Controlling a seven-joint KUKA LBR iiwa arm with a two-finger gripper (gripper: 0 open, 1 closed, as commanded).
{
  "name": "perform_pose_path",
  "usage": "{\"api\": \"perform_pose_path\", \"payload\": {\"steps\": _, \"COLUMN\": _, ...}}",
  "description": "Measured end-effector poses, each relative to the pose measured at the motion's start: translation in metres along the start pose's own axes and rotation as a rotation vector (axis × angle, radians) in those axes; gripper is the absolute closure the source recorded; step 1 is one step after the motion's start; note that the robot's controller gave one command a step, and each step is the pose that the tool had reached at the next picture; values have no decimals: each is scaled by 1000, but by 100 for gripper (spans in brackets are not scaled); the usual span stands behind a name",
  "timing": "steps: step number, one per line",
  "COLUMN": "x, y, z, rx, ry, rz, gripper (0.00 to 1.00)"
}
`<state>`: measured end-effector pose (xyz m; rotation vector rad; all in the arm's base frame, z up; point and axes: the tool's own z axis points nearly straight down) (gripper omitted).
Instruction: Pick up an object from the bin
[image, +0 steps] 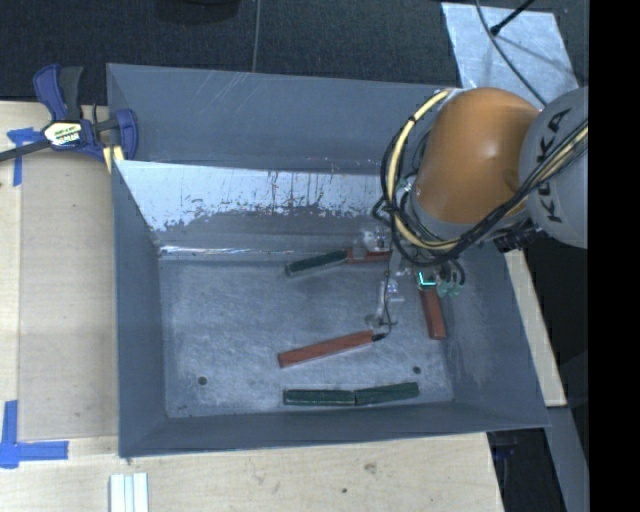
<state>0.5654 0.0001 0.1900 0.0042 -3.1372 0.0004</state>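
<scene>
Brown stick (435, 322) — top end under arm (470, 160)

Dull grey sheet-metal bin (140, 330) holding red-brown and dark green pieces under an orange-capped arm.

The bin's floor is a paler, speckled grey, and its back wall carries thin rust-brown vertical streaks and flecks. The long flat red-brown stick (325, 349) at mid-floor is an even brick tone; the short red-brown bar (434, 318) to the right is a shade deeper. The dark green flat strip (350, 396) along the near edge is almost black-green, and the slim dark green rod (318, 263) near the back wall turns reddish at its right end. The silvery metal gripper (381, 322) is pale grey. The glossy orange dome cover (470, 155) is ringed by yellow and black looped cables (400, 190).
</scene>
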Motion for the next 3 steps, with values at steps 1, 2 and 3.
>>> {"api": "perform_pose_path", "payload": {"steps": 1, "x": 48, "y": -9, "z": 119, "rx": 1, "ry": -5, "rz": -258, "gripper": 0}}
{"api": "perform_pose_path", "payload": {"steps": 2, "x": 47, "y": -9, "z": 119, "rx": 1, "ry": -8, "rz": -258, "gripper": 100}}
{"api": "perform_pose_path", "payload": {"steps": 3, "x": 43, "y": -7, "z": -77, "rx": 2, "ry": -17, "rz": -259, "gripper": 100}}
